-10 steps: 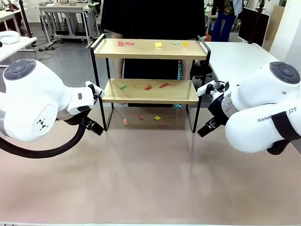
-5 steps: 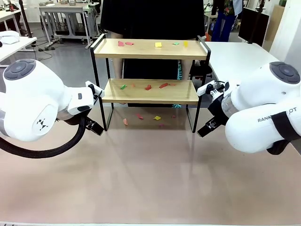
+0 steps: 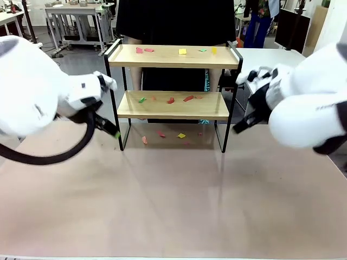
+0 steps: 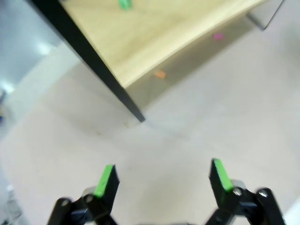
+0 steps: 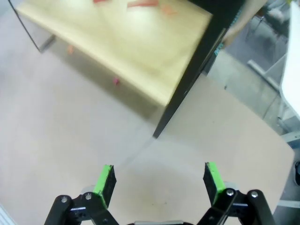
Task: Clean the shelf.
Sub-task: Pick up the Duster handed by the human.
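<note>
The shelf (image 3: 172, 57) stands mid-table, two light wooden boards in a black frame. Small coloured paper scraps (image 3: 182, 51) lie on its top board, more scraps (image 3: 170, 100) on the lower board, and a few on the table beneath (image 3: 181, 135). My left gripper (image 3: 112, 130) hangs by the shelf's front left leg; in the left wrist view the gripper (image 4: 163, 178) is open and empty, with that leg (image 4: 89, 61) ahead. My right gripper (image 3: 242, 124) hovers by the right leg; seen in the right wrist view, the gripper (image 5: 159, 180) is also open and empty above the table.
A person in black (image 3: 173, 21) stands right behind the shelf. A white table (image 3: 271, 62) adjoins at the far right. Bare beige tabletop (image 3: 173, 206) stretches in front of the shelf. Loose scraps (image 5: 115, 81) lie under the lower board.
Both arms have lifted beside the shelf's ends. Both grippers stay open. The scraps and shelf have not moved.
</note>
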Robot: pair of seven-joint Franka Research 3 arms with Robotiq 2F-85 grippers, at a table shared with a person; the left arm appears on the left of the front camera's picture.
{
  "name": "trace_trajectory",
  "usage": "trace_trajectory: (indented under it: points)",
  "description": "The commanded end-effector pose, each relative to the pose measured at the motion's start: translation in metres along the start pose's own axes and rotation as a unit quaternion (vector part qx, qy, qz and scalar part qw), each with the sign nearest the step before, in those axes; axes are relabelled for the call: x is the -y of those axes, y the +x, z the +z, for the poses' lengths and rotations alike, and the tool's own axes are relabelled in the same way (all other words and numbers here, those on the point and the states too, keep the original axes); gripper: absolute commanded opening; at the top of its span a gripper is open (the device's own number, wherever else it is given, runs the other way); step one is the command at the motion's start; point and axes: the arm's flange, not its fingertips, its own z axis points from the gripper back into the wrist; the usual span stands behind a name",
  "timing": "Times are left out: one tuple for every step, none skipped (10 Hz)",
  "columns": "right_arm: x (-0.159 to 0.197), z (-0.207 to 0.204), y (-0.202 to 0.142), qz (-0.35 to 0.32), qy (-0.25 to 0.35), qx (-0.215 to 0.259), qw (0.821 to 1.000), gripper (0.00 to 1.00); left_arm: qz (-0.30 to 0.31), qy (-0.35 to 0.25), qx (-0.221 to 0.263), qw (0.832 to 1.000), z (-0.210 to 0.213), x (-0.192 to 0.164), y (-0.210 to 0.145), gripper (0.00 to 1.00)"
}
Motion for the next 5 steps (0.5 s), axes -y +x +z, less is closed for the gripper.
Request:
trace_trajectory:
  points:
    - [0.048, 0.031, 0.001, 0.008, 0.048, 0.023, 0.999, 1.0, -0.018, -0.06, -0.014, 0.998, 0.027, -0.061, 0.009, 1.0]
    - [0.076, 0.04, -0.001, 0.02, 0.075, 0.04, 0.996, 1.0, -0.027, -0.111, -0.012, 0.993, 0.034, -0.089, 0.011, 1.0]
    - [0.101, 0.044, -0.009, 0.031, 0.098, 0.06, 0.993, 1.0, -0.037, -0.144, -0.007, 0.989, 0.036, -0.112, 0.01, 1.0]
    - [0.126, 0.042, -0.018, 0.053, 0.124, 0.077, 0.988, 1.0, -0.058, -0.182, 0.008, 0.981, 0.036, -0.135, 0.006, 1.0]
    - [0.152, 0.036, -0.028, 0.083, 0.141, 0.092, 0.982, 1.0, -0.089, -0.218, 0.034, 0.971, 0.031, -0.163, 0.003, 1.0]
